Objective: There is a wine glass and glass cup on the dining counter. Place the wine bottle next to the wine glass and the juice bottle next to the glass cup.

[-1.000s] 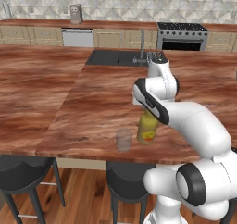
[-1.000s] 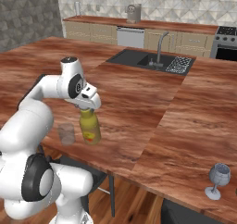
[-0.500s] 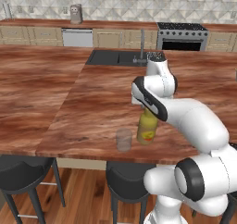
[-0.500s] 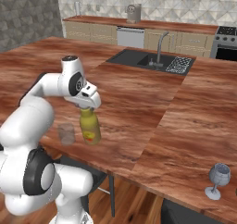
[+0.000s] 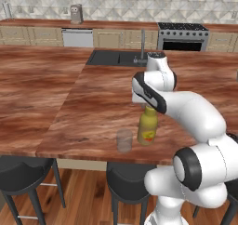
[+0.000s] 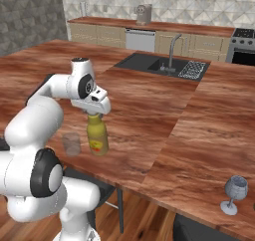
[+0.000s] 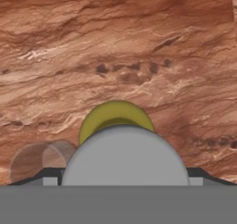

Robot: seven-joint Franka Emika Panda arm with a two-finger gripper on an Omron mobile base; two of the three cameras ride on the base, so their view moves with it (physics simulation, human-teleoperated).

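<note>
Two dark stools [image 5: 21, 170] tuck under the near edge of the dining counter [image 5: 56, 103], and the dark sink [image 6: 149, 65] with its tap sits well back at twelve o'clock. The glass cup [image 5: 124, 140] looks empty, just beside the juice bottle [image 5: 148, 127] at its nine o'clock. The wine glass [image 6: 234, 192] stands well apart near the front edge. The yellow bottle stands upright, red-marked label showing. The gripper [image 6: 95, 114] is over its cap, fingers closed, pinching it
</note>
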